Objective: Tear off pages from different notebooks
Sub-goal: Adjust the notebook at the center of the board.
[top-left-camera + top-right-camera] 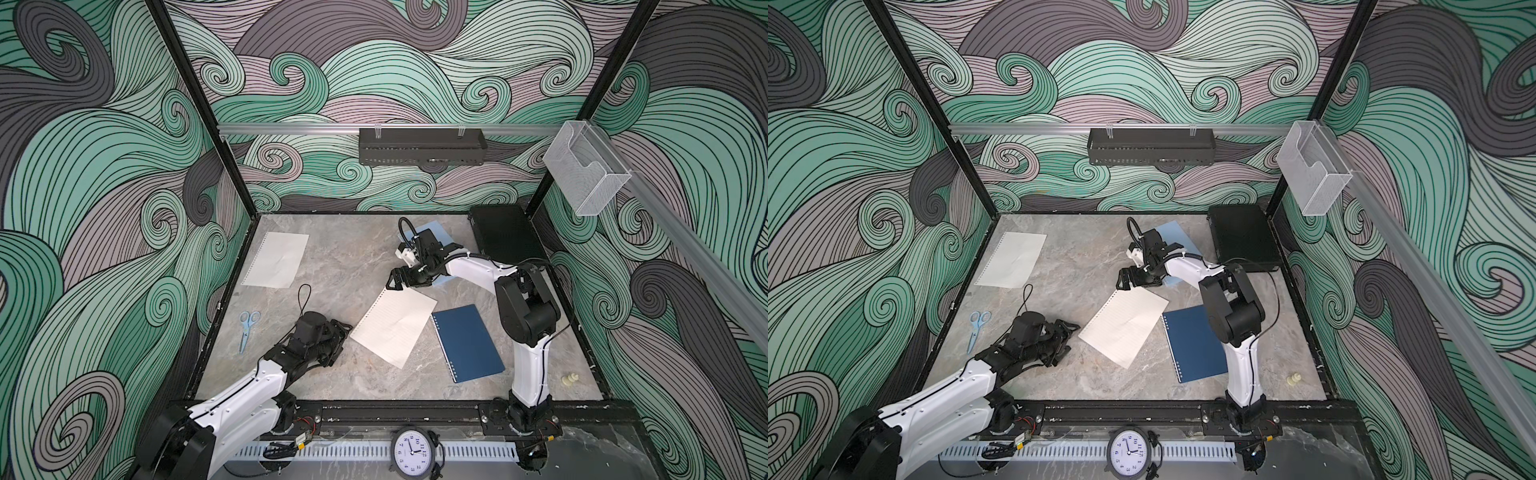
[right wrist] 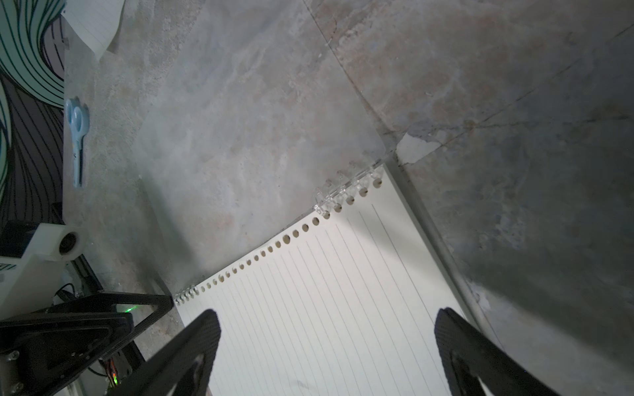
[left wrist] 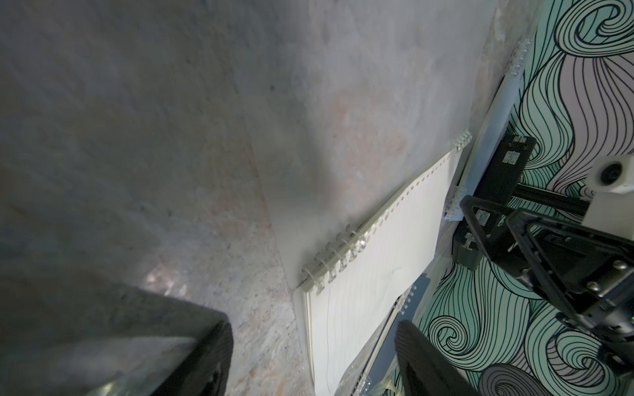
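Hovering open and empty, the left gripper (image 1: 344, 330) and right gripper (image 1: 395, 281) bracket the cream notebook (image 1: 392, 326) at mid-frame; its top page (image 2: 343, 274) looks partly unhooked, so I'd say a firm pinch comes next.

We see pale blue scissors (image 1: 248, 328) lying flat at the left edge of the marble bench (image 1: 345, 257), a black case (image 1: 507, 237) in its far right corner, and a small cream piece (image 1: 569, 379) near right. A black tray (image 1: 422, 146) and a clear holder (image 1: 584, 174) hang on the wall rails.
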